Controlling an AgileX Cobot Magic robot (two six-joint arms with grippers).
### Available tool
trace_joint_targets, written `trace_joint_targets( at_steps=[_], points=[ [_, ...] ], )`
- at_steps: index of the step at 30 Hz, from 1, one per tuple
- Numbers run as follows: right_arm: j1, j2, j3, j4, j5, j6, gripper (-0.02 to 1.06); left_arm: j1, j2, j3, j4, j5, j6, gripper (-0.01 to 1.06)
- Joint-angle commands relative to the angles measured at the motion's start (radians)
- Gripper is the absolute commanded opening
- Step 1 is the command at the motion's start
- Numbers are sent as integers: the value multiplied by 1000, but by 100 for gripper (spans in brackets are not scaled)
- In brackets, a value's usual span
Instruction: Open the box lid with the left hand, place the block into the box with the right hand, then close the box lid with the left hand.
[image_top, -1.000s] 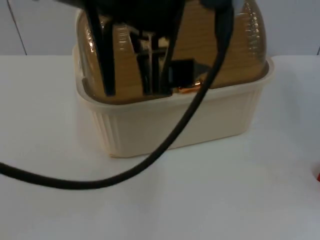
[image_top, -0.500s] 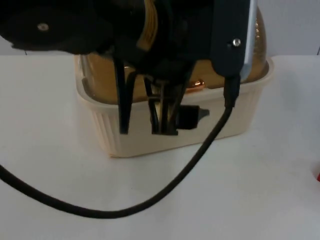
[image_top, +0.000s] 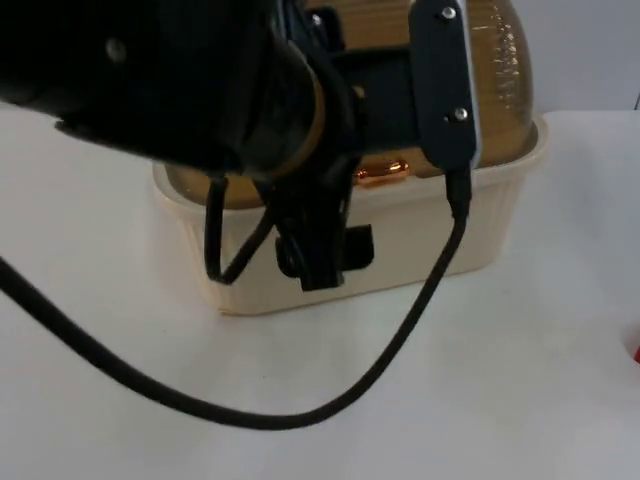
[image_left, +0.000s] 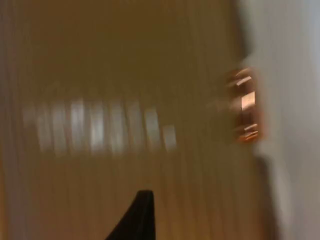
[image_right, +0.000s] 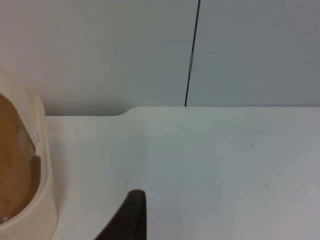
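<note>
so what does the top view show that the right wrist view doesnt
The top view alone shows the left gripper down at the box's front wall, the copper lid handle and a red sliver at the table's edge. Both views show the grey partition wall with its dark seam. Both share the cream box with its amber lid, and the white table.

The white table (image_top: 520, 400) carries the cream box (image_top: 440, 235) and something red.
</note>
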Motion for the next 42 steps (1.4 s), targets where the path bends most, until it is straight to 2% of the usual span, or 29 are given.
trace_joint_targets(
  at_steps=[1,5,8,10,12,13,18,22,25,27,28,29,30,32,33,39,42],
  points=[
    [5,-1,-5,-6,-18,20,105,-33,6,5,147,23,-124,104],
    [5,-1,-5,-6,-20,25,105,-49,11,5,231,-68,-169,104],
    [5,-1,-5,-6,-20,25,105,-49,22,5,249,-77,-213,104],
    [5,-1,-5,-6,-20,25,105,-50,59,5,320,9,-290,104],
    [5,-1,-5,-6,-20,25,105,-61,101,5,415,133,-344,104],
    [5,-1,-5,-6,-20,25,105,-65,117,5,415,166,-366,104],
    [5,-1,-5,-29,-20,24,105,-84,125,5,415,133,-424,102],
    [5,-1,-5,-54,-20,24,105,-84,125,5,415,56,-446,96],
    [5,-1,-5,-54,-20,30,105,-84,129,5,415,44,-452,91],
    [5,-1,-5,-59,-20,40,105,-84,136,5,415,40,-453,79],
    [5,-1,-5,-59,-20,40,105,-84,136,5,415,40,-453,79],
    [5,-1,-5,-59,-20,40,105,-84,143,5,415,40,-453,72],
    [5,-1,-5,-59,-22,41,105,-84,150,5,415,40,-453,58],
    [5,-1,-5,-59,-22,41,105,-84,161,5,415,46,-453,41],
    [5,-1,-5,-59,-22,41,105,-84,161,5,415,46,-453,41],
    [5,-1,-5,-59,-22,41,105,-84,167,3,415,51,-461,1],
    [5,-1,-5,-56,-22,41,105,-84,167,3,415,42,-461,0]
  ],
)
